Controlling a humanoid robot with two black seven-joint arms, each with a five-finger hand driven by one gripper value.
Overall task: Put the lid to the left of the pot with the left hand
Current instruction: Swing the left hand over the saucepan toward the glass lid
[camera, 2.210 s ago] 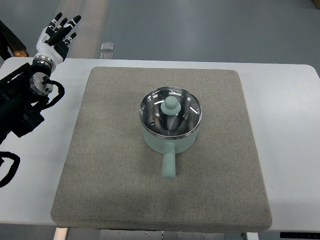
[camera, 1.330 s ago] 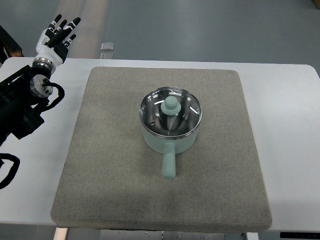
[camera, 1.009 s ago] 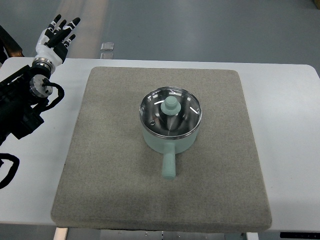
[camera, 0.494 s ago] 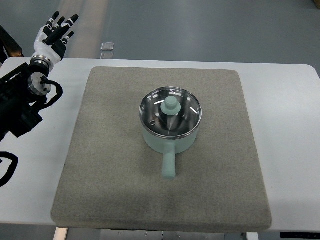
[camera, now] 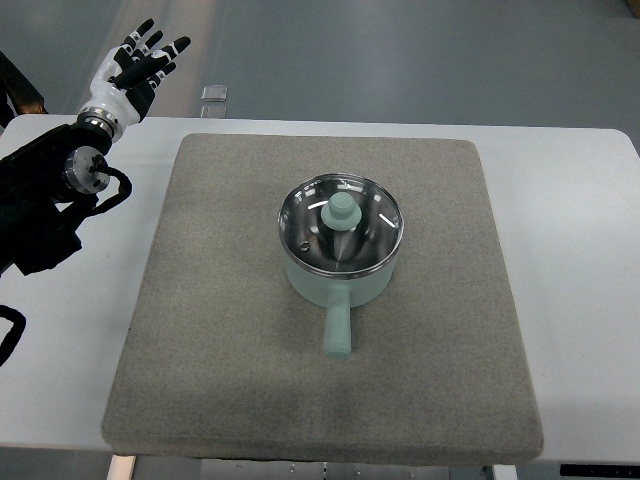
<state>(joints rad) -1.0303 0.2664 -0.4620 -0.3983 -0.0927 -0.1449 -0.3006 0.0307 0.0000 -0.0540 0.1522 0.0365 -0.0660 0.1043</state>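
Note:
A pale green pot [camera: 340, 285] with a straight handle pointing toward me sits in the middle of a grey mat [camera: 220, 330]. Its glass lid [camera: 341, 224] with a green knob rests on the pot. My left hand [camera: 140, 66] is at the far top left, beyond the table's back edge, fingers spread and holding nothing. It is well away from the lid. The right arm does not show.
The mat lies on a white table [camera: 580, 260]. My black left arm [camera: 40, 200] lies over the table's left side. A small clear object [camera: 213, 93] sits on the floor behind the table.
My left hand has shifted to the right and slightly up, turning toward the pot. The pot and lid have not moved.

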